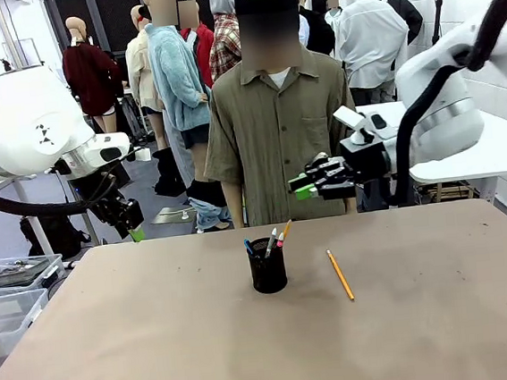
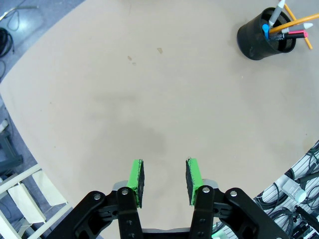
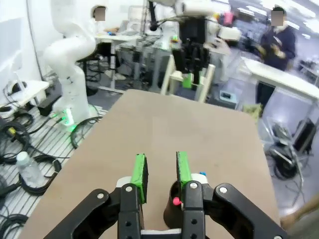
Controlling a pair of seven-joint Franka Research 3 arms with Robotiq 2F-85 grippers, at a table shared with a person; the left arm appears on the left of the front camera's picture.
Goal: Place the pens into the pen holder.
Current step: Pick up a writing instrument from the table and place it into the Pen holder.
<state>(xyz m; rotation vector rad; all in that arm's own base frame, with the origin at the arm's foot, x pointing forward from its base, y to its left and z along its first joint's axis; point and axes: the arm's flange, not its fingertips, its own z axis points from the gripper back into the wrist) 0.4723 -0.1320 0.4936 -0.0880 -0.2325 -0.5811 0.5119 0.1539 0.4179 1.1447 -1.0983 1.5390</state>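
The black mesh pen holder (image 1: 268,269) stands mid-table and holds several pens (image 1: 272,239): blue, white-silver, a pink-red end and an orange one. In the left wrist view the pen holder (image 2: 260,36) sits at the top right with the pens (image 2: 286,27) sticking out. One yellow-orange pencil (image 1: 340,275) lies flat on the table to the holder's right. My left gripper (image 1: 134,230) (image 2: 164,181) hangs open and empty over the table's far left edge. My right gripper (image 1: 303,186) (image 3: 160,174) is open and empty, high above the holder (image 3: 173,213), which is partly hidden behind its fingers.
A person (image 1: 279,134) stands at the far side of the brown table (image 1: 160,343). Clear plastic bins (image 1: 12,290) sit off the table's left edge. A white table (image 1: 501,153) stands at the right behind my right arm.
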